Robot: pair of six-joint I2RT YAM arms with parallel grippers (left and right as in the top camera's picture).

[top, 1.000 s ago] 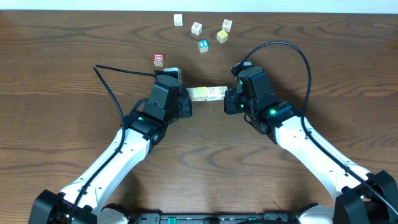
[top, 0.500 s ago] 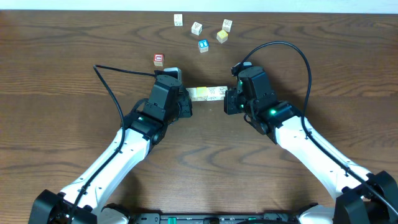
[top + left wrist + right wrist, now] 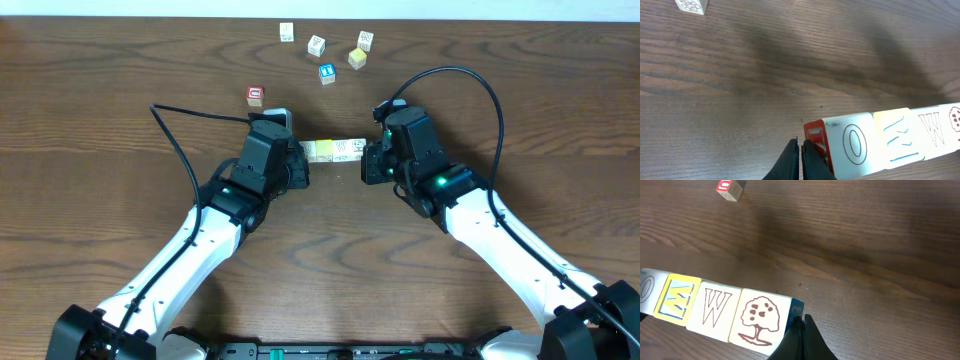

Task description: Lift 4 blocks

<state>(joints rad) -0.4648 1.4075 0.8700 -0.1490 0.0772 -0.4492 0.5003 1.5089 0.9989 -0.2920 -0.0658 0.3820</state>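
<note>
Nothing has shifted over the last second: the left gripper and the right gripper sit where they were, each with its jaws pinched fully together and its tip pressed against one end of the blocks. These four cubes form a tight row squeezed between the two arms near the middle of the table. Their faces read O, pale yellow, W and a tree from the left end, and I cannot tell whether the row is clear of the wood. Loose cubes lie well apart toward the far edge, with a red-faced cube nearer the left arm.
</note>
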